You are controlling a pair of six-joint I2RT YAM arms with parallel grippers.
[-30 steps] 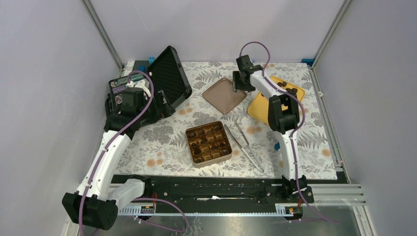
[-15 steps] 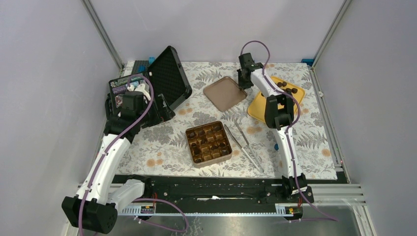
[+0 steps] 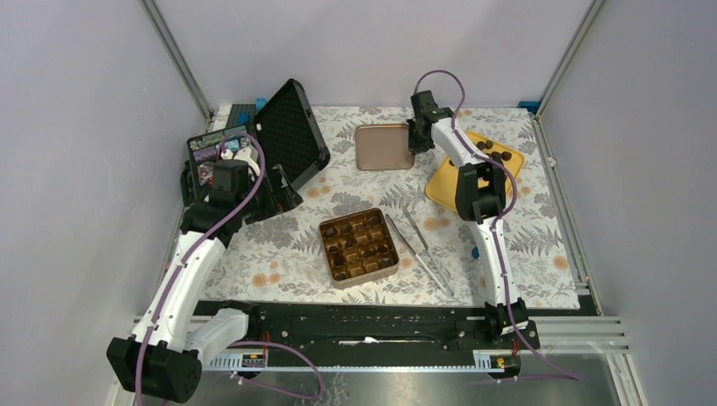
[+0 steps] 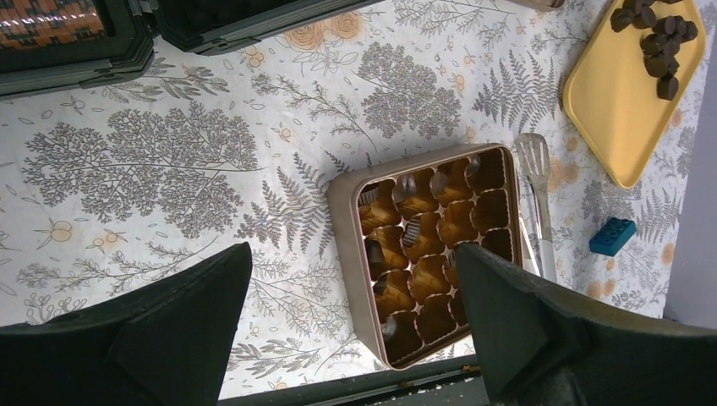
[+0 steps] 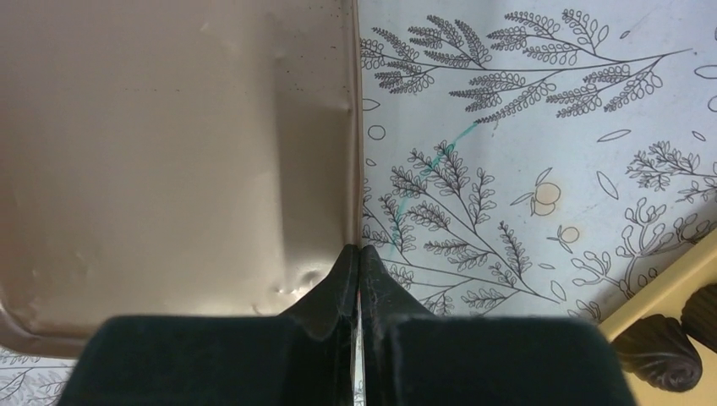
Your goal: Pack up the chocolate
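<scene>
Two tips while the right fingers [image 5: 351,279] pinch shut on the rim of the lid [image 5: 169,152]: keep it level and move slow, that thin edge could slip; left fingers [image 4: 182,321] hang wide open to the left of the tin [image 4: 338,220]; chocolate [image 5: 655,351] sits on the yellow tray [image 5: 651,296], right of the pinch.

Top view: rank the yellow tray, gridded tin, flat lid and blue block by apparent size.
Largest: yellow tray and gridded tin, too alike to rank; the right arm covers part of the tray.
Then the flat lid.
Smallest: the blue block.
</scene>
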